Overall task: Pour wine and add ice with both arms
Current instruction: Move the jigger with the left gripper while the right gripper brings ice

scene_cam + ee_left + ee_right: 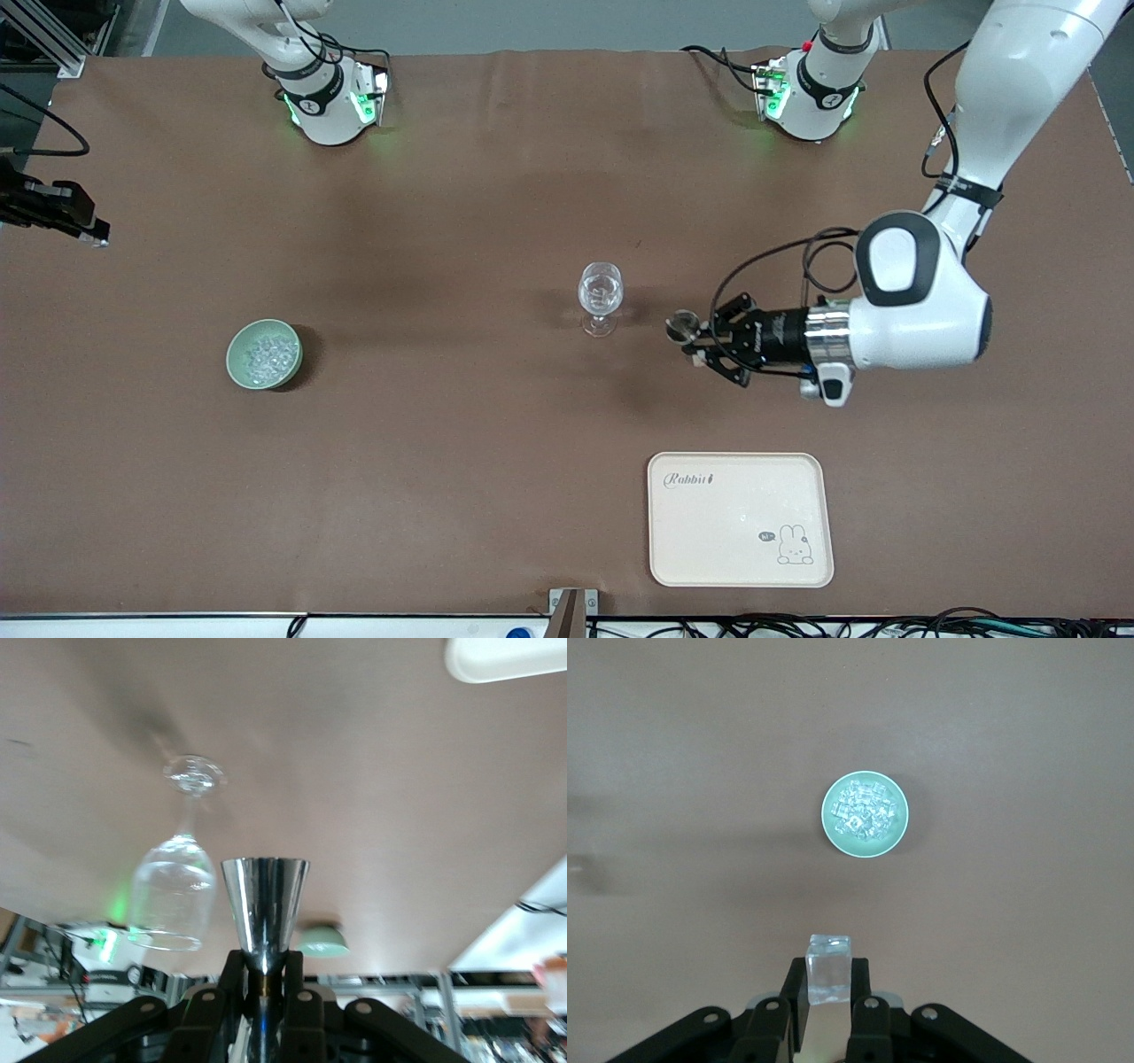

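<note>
The right tool [828, 992], high over the brown surface [461, 461], clamps a clear cube [829, 967] above the green bowl [264, 354] of ice [266, 353]. Beside the wine glass [600, 297], the left tool [700, 341] grips a steel measuring cup [680, 326]; a cream tray [741, 567] lies nearer the camera.

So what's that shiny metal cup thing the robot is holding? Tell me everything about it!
It is a small metal cup, silvery and mirror-shiny, shaped like a cone: wide at its open rim and narrowing to a thin waist. The left gripper is shut on that narrow part. In the front view the cup is held in the air beside the wine glass without touching it. Whether anything is inside cannot be seen.
</note>
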